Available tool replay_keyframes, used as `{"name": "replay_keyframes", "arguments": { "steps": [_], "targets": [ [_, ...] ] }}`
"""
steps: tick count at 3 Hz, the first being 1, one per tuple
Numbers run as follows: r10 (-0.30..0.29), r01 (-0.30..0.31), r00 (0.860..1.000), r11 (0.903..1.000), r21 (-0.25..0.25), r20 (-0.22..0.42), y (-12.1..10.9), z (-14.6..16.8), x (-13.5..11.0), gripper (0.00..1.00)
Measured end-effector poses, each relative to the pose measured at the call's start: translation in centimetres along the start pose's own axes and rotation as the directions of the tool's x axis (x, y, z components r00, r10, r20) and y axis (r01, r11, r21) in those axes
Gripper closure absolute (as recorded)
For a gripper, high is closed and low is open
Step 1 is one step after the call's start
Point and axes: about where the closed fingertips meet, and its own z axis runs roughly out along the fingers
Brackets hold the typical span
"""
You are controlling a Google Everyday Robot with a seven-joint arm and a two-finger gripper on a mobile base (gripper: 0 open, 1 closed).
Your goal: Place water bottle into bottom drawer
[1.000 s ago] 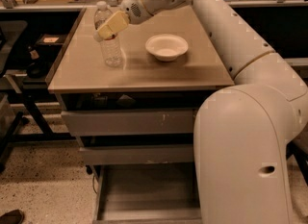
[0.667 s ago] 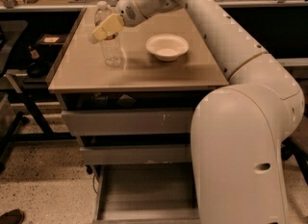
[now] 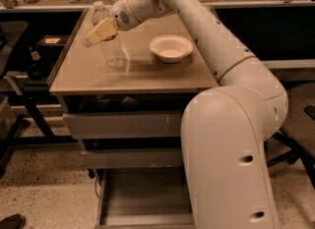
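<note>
1. The gripper (image 3: 101, 31) is at the far left of the desk (image 3: 93, 78), level with the upper part of the bottle (image 3: 114, 52). Its pale yellow tip lies across the bottle's shoulder, just under the white cap.
2. I cannot tell whether the gripper has clamped the bottle or only sits against it. One yellow face hides the contact.
3. The bottle is tipped on the desk with its top leaning to the left, and its base looks to be resting on the surface. The white bowl (image 3: 171, 47) sits to the right of it, apart and untouched.
4. The key relation is that the gripper meets the bottle from the side, high on the neck end, so the ribbed body hangs below the contact point. If the gripper holds it there, a straight lift would probably carry it tilted.
5. The drawer (image 3: 142, 201) is pulled out at the foot of the cabinet, well below the bottle and nearer the camera. Its flat floor is open to view. The two upper drawers (image 3: 123, 125) are shut.
6. The task looks to be at the grasp stage, with the lift, the carry down past the desk edge and the release still to do. The tall bottle may have to go into the shallow tray on its side.
</note>
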Motion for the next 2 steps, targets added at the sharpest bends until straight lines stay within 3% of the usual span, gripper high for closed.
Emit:
{"name": "replay_keyframes", "arguments": {
  "steps": [2],
  "targets": [
    [0.000, 0.000, 1.000, 1.0000, -0.001, 0.000, 0.00, 0.05, 0.00, 0.42]
  ]
}}
